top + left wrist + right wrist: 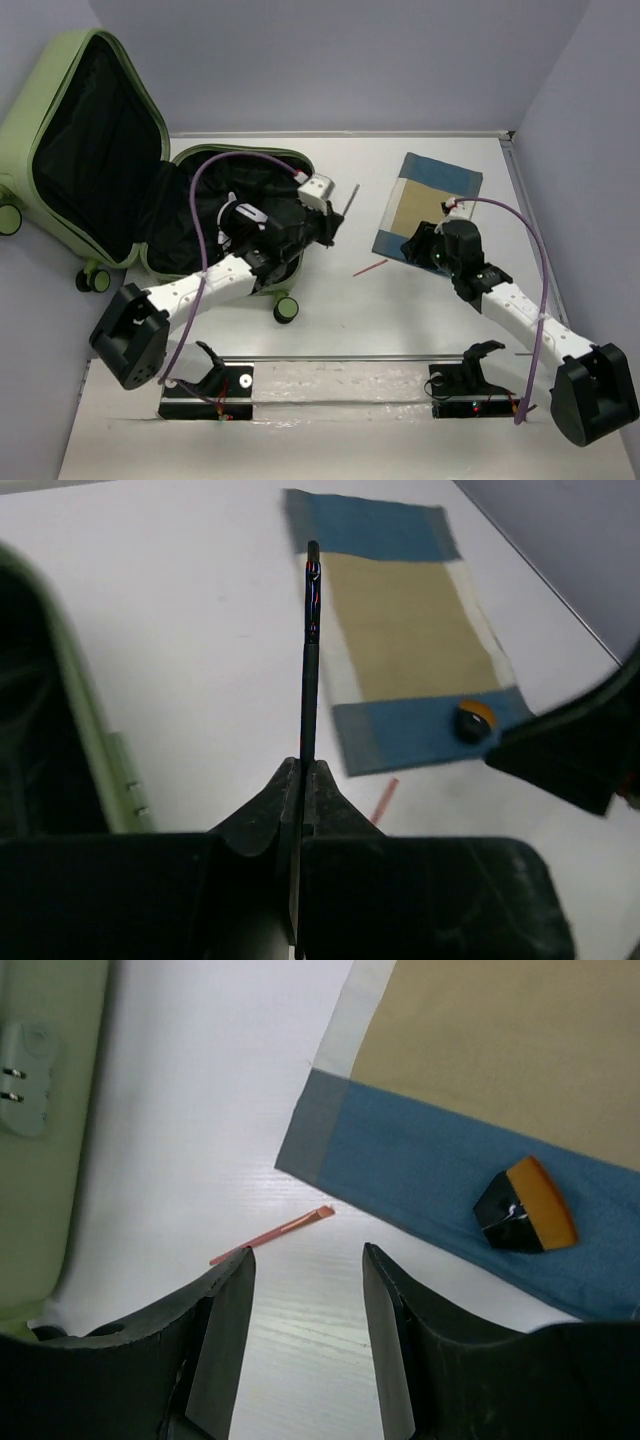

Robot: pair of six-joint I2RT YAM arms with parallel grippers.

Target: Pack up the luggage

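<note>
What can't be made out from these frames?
Light-green hard-shell suitcase: top view, left arm covers its lower half.
Thin dark stick: left wrist view, shut jaws of left gripper hide its near end.
Blue-and-tan cloth: right wrist view, frame edges cut it off.
Small black-and-orange object: top view, right gripper hides it.

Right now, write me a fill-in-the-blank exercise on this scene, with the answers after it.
1. The left gripper is ____ on the thin dark stick.
2. The right gripper is ____, near the pink stick.
3. The black-and-orange object lies on the ____ band of the cloth.
4. The lining of the luggage is ____.

Answers: shut; open; blue; black.
</note>
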